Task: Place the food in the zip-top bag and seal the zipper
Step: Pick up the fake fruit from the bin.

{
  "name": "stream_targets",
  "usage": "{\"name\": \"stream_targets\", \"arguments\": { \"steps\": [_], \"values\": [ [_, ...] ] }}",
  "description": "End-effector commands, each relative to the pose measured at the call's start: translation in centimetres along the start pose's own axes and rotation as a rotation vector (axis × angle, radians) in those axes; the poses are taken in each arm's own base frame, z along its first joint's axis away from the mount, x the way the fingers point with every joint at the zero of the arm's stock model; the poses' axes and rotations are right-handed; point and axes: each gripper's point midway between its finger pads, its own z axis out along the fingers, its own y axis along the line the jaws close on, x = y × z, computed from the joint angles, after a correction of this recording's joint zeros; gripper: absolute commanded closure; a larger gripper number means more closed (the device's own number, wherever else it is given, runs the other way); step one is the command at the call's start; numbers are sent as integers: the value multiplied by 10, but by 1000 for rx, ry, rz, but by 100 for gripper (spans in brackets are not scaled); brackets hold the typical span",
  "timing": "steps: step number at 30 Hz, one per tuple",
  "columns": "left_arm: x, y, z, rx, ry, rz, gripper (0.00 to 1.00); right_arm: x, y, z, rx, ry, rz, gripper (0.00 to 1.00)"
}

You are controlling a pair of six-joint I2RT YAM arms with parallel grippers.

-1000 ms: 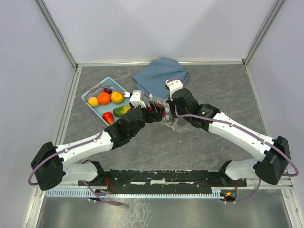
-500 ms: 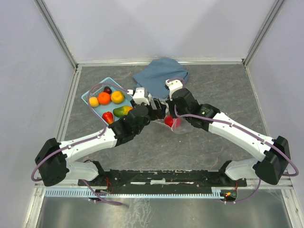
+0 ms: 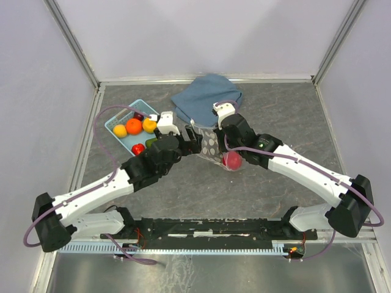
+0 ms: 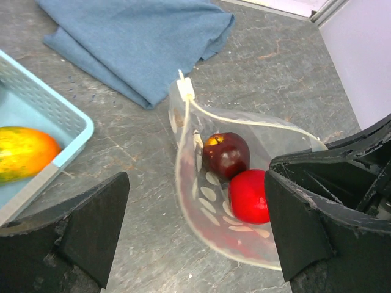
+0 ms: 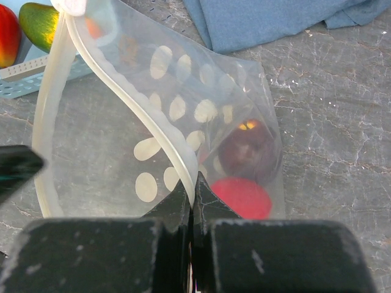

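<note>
The left tool (image 4: 197,177) has let go of the bright red fruit (image 4: 249,195) and drawn back from the bag's mouth. Its jaws stand wide apart with nothing between them. That fruit now lies at the bottom of the bag (image 5: 183,110), touching a dark red apple (image 4: 226,154). The right tool (image 5: 192,195) is pinched tight on the zipper strip (image 5: 40,146), holding the mouth up and open. Seen from overhead, the basket (image 3: 113,122) sits at ten o'clock from the bag and the cloth (image 3: 204,101) at twelve, both on the grey surface (image 3: 275,110). Five or six fruits (image 3: 134,126) wait in the basket; one seems half hidden under the left arm (image 3: 104,189). With two bagged, most of the loading remains, and sealing is some way off.
</note>
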Motion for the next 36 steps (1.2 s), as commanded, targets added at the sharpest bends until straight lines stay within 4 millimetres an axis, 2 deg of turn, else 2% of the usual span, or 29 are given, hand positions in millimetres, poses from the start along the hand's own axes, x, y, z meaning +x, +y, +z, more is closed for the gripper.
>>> {"name": "stream_targets", "arguments": {
  "steps": [1,8,12,18,21,25,29,32,36],
  "values": [
    [-26,14,-21,-59,-39,-7,3,-19,0,-7,0,-81,21,98],
    [-28,47,-34,-160,-22,32,0,-28,-15,-16,58,-133,-22,98],
    [-25,66,-32,-199,18,26,1,-33,-24,-21,98,-158,-51,98],
    [-20,106,-23,-270,105,6,1,-45,-29,-32,102,-232,-70,98],
    [-16,130,-18,-331,153,10,1,-39,-33,-26,128,-217,-84,97],
    [-12,159,-9,-410,217,21,1,-16,-42,-6,197,-132,-120,98],
    [-15,174,-3,-469,250,47,1,0,-48,5,233,-88,-134,98],
    [-17,184,1,-507,274,66,0,0,-52,3,253,-90,-148,98],
    [-18,199,6,-563,313,93,0,-14,-60,-13,285,-131,-161,98]
  ]
}}
